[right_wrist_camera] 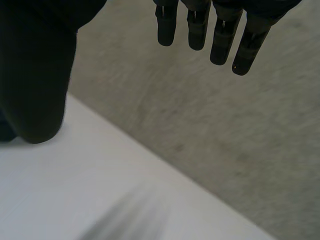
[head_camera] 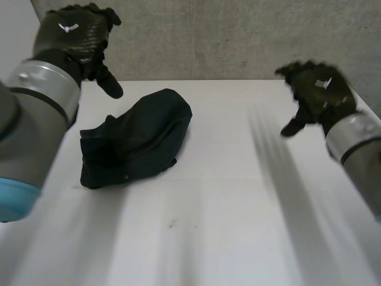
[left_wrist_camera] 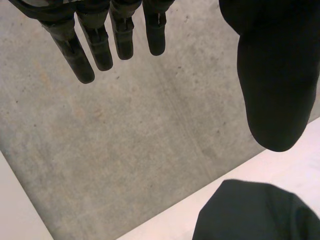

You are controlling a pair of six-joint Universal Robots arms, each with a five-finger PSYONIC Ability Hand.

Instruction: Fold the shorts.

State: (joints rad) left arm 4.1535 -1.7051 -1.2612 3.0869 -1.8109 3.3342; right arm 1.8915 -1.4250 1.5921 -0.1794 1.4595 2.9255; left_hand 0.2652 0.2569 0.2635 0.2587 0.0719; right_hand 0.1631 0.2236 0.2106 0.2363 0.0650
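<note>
The dark navy shorts (head_camera: 136,139) lie in a crumpled heap on the left half of the white table (head_camera: 226,196). My left hand (head_camera: 74,37) hovers above and behind the heap's left end, fingers (left_wrist_camera: 100,45) straight and thumb (left_wrist_camera: 277,85) apart, holding nothing. A rounded edge of the shorts (left_wrist_camera: 255,212) lies below that thumb in the left wrist view. My right hand (head_camera: 318,89) hangs over the table's far right, well away from the shorts. Its fingers (right_wrist_camera: 220,35) are straight and its thumb (right_wrist_camera: 35,85) spread, with nothing in it.
A grey concrete wall (head_camera: 226,36) rises behind the table's far edge. The bare white tabletop (right_wrist_camera: 75,190) stretches between the shorts and the right hand and toward the near edge.
</note>
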